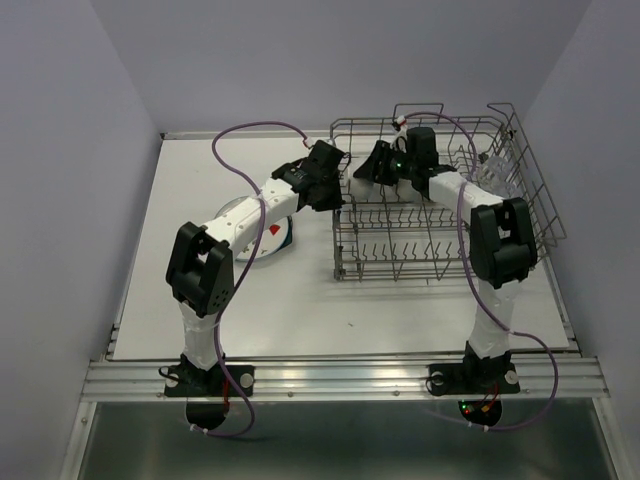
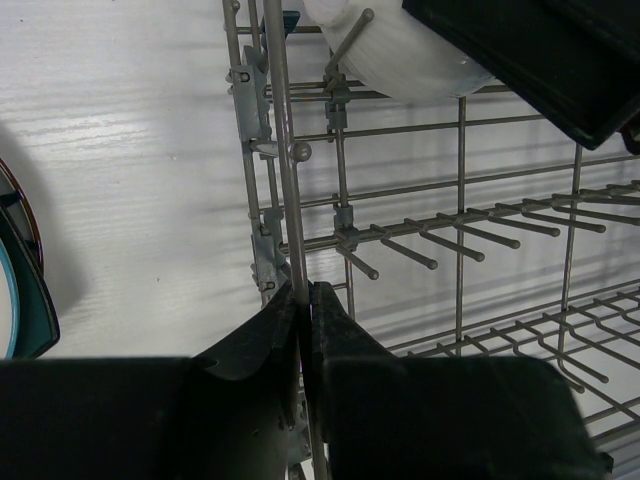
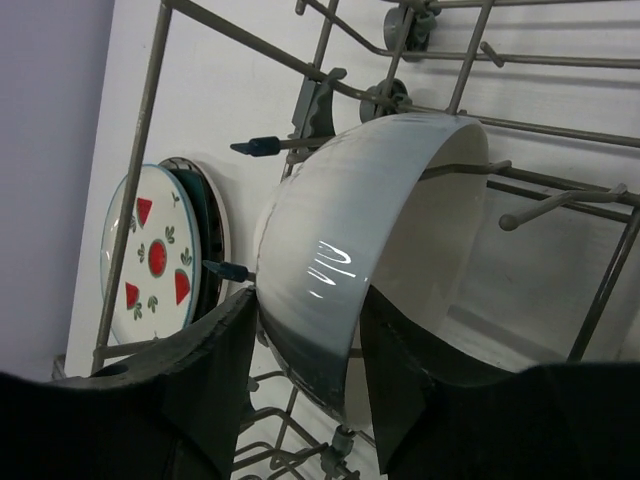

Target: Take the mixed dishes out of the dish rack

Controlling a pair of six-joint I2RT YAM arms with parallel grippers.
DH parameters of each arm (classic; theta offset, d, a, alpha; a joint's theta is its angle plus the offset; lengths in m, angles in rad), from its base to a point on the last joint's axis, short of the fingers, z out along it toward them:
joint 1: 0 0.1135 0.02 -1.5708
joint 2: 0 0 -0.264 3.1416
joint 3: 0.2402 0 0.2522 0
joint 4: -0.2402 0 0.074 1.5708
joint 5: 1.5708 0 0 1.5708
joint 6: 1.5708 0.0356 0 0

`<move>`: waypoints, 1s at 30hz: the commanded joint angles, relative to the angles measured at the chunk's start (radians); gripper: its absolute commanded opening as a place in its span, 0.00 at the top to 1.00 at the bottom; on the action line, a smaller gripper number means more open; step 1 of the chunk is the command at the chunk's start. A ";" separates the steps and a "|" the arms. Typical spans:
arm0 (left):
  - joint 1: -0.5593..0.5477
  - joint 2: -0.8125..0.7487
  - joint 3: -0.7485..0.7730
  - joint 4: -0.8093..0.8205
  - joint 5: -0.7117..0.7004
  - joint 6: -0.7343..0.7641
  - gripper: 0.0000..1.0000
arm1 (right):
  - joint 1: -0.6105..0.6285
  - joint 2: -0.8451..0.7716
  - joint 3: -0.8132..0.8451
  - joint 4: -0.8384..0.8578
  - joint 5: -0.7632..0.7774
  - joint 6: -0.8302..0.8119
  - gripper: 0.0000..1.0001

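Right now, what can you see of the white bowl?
The bowl is white, glossy and smooth like ceramic, deep and round. It stands on its edge in the rack, tipped over among the wire tines. The right gripper straddles its wall, with one finger outside and one inside.

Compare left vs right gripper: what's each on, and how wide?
The left gripper is shut on a thin top wire of the dish rack, fingers almost meeting. The right gripper straddles the wall of the white bowl, fingers well apart. The left gripper is at the rack's outer edge and the right gripper is inside the rack. Whether the right has clamped yet is unclear. Both have black fingers.
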 commanded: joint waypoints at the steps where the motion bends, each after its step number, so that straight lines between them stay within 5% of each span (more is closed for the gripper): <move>1: -0.002 -0.013 0.005 0.032 0.006 0.058 0.96 | -0.013 0.028 0.030 0.062 -0.073 0.036 0.54; 12: -0.001 0.012 0.028 -0.002 -0.010 0.035 0.97 | -0.054 0.030 -0.003 0.232 -0.263 0.123 0.90; 13: -0.002 0.009 0.026 -0.007 -0.012 0.030 0.97 | -0.065 0.027 -0.009 0.257 -0.287 0.134 0.99; 21: -0.001 0.007 0.019 -0.010 -0.021 0.004 0.97 | -0.074 -0.019 -0.017 0.467 -0.430 0.274 0.99; 30: -0.001 0.001 0.028 -0.014 -0.038 -0.008 0.96 | -0.083 -0.053 0.069 0.515 -0.485 0.318 0.99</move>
